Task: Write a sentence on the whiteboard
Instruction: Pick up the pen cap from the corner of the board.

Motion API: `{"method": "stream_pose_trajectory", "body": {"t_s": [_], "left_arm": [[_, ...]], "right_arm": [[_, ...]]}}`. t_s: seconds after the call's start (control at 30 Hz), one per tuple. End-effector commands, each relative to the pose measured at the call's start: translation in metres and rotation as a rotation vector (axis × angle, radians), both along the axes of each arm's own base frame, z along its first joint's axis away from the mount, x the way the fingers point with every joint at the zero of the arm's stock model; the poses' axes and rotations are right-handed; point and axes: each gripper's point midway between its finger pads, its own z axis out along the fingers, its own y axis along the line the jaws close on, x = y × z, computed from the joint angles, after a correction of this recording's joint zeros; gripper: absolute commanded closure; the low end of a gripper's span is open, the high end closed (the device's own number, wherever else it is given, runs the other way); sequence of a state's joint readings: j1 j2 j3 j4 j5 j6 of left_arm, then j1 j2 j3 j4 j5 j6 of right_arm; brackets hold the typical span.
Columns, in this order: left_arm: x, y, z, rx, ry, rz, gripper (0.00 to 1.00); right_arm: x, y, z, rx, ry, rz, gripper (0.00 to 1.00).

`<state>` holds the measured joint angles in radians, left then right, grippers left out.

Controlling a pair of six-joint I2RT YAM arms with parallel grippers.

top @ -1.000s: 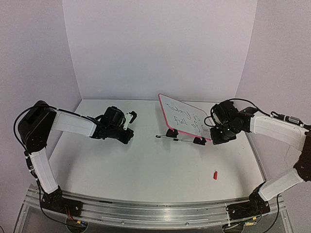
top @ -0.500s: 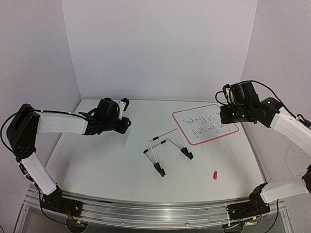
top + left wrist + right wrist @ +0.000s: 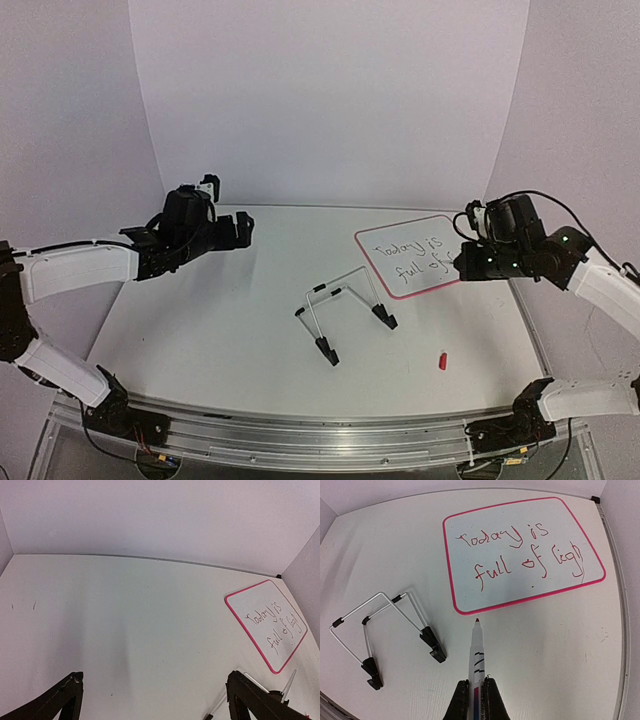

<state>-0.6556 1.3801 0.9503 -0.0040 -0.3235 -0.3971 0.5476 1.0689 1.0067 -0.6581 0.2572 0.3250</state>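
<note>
The whiteboard [image 3: 410,255], glossy white with a pink frame, lies flat on the table at the right. It also shows in the left wrist view, whiteboard [image 3: 260,630], and in the right wrist view, whiteboard [image 3: 470,587]. The sentence [image 3: 520,550] is in red marker, in two lines: "Today is / full of ligh". My right gripper [image 3: 476,695] is shut on a white marker [image 3: 477,647], uncapped, its red tip just short of the board's near edge. From above, my right gripper [image 3: 466,262] hovers by the board's right corner. My left gripper [image 3: 228,215] hangs open and empty at the far left; its fingers [image 3: 60,700] stand wide apart.
A wire stand [image 3: 340,315] with black feet lies on the table left of the board; in the right wrist view the wire stand [image 3: 385,630] sits at the lower left. A small red cap [image 3: 442,360] lies near the front right. White walls close off the back and both sides.
The board, propped on the wire stand a second ago, now lies flat further right, and the stand has shifted. My left gripper opened and drew back to the left. My right arm rose.
</note>
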Motion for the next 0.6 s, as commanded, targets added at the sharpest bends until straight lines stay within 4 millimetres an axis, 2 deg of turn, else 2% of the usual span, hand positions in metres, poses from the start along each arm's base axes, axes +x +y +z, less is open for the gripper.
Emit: {"method": "stream_pose_trajectory", "body": {"t_s": [0.0,0.17,0.27,0.33,0.4,0.5,0.57], "left_arm": [[-0.015,0.007,0.016,-0.09,-0.023,0.0,0.0],[-0.028,-0.002,0.018,-0.123,-0.028,-0.092,0.0],[-0.033,-0.002,0.014,-0.14,-0.022,-0.103,0.0],[-0.038,-0.003,0.01,-0.153,-0.012,-0.122,0.0],[-0.044,-0.011,0.009,-0.164,-0.011,-0.184,0.0],[-0.053,-0.025,0.013,-0.175,-0.026,-0.284,0.0],[-0.061,-0.035,0.016,-0.174,-0.026,-0.366,0.0]], "right_arm": [[-0.011,0.01,0.005,0.105,0.007,0.023,1.0],[-0.015,0.012,-0.001,0.117,0.025,0.038,1.0],[-0.017,0.01,-0.014,0.1,0.041,0.034,1.0],[-0.018,0.016,-0.022,0.115,0.039,0.071,1.0],[-0.021,0.024,-0.027,0.148,0.032,0.119,1.0],[-0.025,0.034,-0.02,0.198,0.041,0.158,1.0],[-0.031,0.035,-0.024,0.217,0.086,0.155,1.0]]}}
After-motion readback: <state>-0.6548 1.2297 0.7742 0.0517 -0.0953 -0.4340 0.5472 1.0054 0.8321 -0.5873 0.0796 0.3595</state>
